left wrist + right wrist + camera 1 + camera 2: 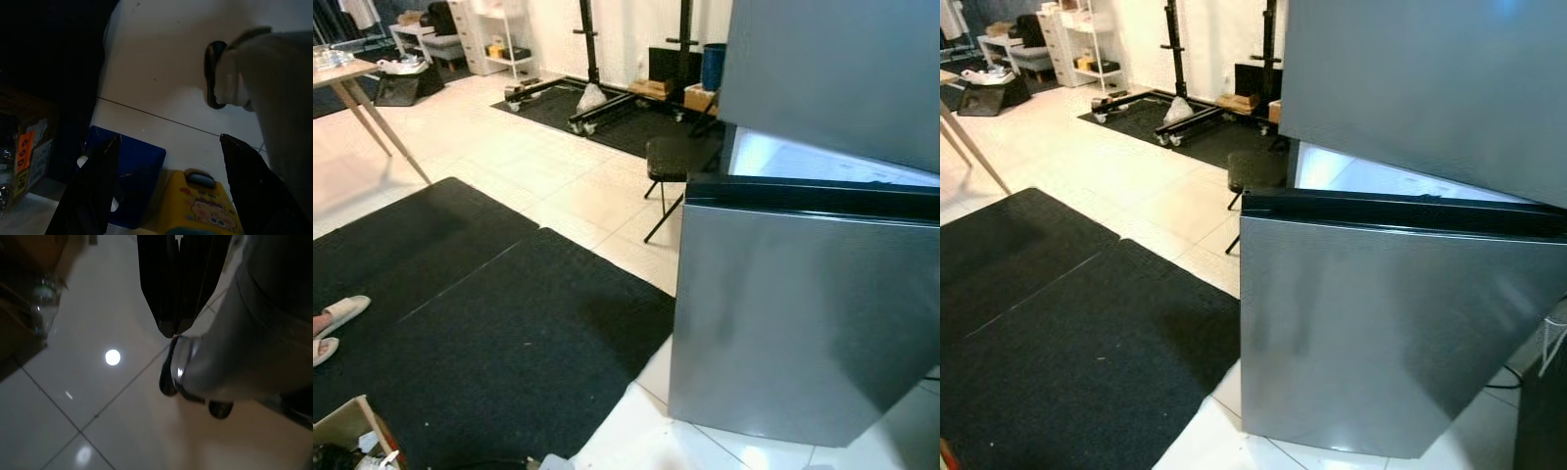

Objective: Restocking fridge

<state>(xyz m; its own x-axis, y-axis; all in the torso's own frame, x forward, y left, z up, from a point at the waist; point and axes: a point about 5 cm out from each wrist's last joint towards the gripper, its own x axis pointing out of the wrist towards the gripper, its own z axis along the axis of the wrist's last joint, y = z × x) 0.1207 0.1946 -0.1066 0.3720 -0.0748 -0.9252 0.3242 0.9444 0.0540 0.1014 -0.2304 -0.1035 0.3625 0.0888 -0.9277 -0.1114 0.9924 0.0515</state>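
A grey steel fridge (803,313) stands on the right. Between its upper part and the black top edge of its lower door, a strip of bright white interior (803,162) shows, so a door stands ajar. My left gripper (170,139) hangs open over the white tiles, with nothing between its fingers. Below it lie a blue box (132,181) and a yellow pack with a cartoon print (200,208). My right gripper (171,330) hangs shut and empty above the tiles, beside my own foot (195,377).
Black mats (489,323) cover the floor left of the fridge. A black stool (677,157) stands behind the fridge corner. A cardboard box (347,431) of goods sits by my left side. A person's slippered feet (337,315) show at the left edge. A wooden table (352,83) stands far left.
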